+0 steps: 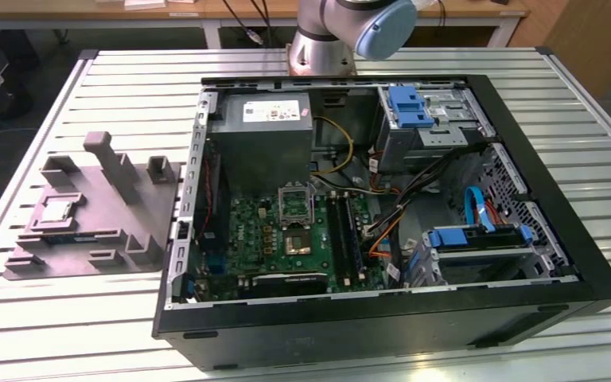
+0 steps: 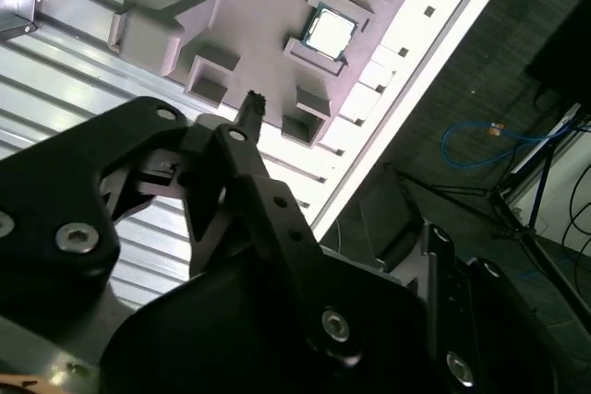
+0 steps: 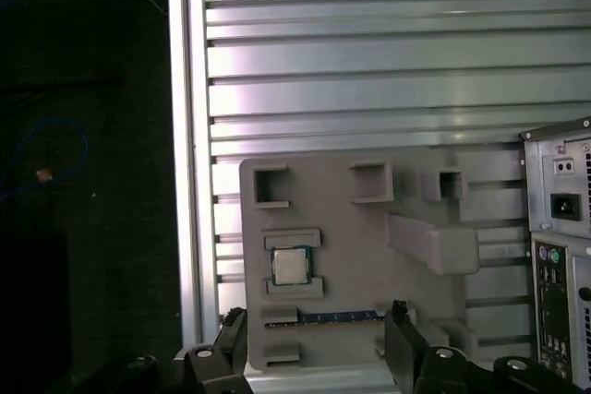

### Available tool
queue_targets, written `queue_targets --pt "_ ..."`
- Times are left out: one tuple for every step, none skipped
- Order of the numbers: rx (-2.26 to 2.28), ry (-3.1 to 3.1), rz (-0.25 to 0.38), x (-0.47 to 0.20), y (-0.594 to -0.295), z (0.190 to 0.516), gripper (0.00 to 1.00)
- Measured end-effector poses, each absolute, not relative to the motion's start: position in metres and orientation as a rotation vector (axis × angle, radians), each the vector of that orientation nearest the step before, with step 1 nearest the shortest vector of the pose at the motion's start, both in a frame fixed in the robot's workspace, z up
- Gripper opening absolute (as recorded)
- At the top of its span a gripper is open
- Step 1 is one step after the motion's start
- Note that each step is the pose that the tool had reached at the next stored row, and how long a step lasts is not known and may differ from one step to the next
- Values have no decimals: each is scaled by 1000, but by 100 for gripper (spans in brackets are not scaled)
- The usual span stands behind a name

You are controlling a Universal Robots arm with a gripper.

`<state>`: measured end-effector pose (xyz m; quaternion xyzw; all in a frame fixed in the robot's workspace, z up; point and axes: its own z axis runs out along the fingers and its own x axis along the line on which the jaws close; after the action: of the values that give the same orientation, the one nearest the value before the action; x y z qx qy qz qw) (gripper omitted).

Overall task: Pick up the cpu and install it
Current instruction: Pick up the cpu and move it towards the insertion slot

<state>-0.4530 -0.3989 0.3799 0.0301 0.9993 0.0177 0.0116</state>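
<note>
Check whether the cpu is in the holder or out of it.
In: the cpu lies flat in a recess of the holder; the open tool holds nothing.

- I see even light on the table (image 1: 83, 318) in the exterior view, shadow inside the computer case (image 1: 391, 330).
- Glare bleaches its rim in the second wrist view.

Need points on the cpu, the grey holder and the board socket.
cpu (image 3: 290, 266): first wrist view, middle of its silvery metal top.
grey holder (image 3: 369, 256): first wrist view, bare flat base beside the cpu's pocket.
socket (image 1: 297, 241): exterior view, dark middle inside its frame.
</note>
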Motion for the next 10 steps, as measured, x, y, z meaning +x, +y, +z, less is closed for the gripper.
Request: queue_targets --pt "84 3117 55 -453 -399 379 71" --pt "75 3117 55 -453 -399 378 71" --pt "72 3118 55 -454 -399 376 71" --pt "72 3118 57 -454 -399 374 71" --pt "72 3118 60 -454 -399 373 71" --pt "72 3118 61 -454 -399 372 71" --pt "72 3118 61 -454 -399 371 71" --pt "72 3119 61 -454 -399 371 71" --pt "72 3119 61 -454 -399 369 71" --pt "72 3119 61 -454 -399 367 71"
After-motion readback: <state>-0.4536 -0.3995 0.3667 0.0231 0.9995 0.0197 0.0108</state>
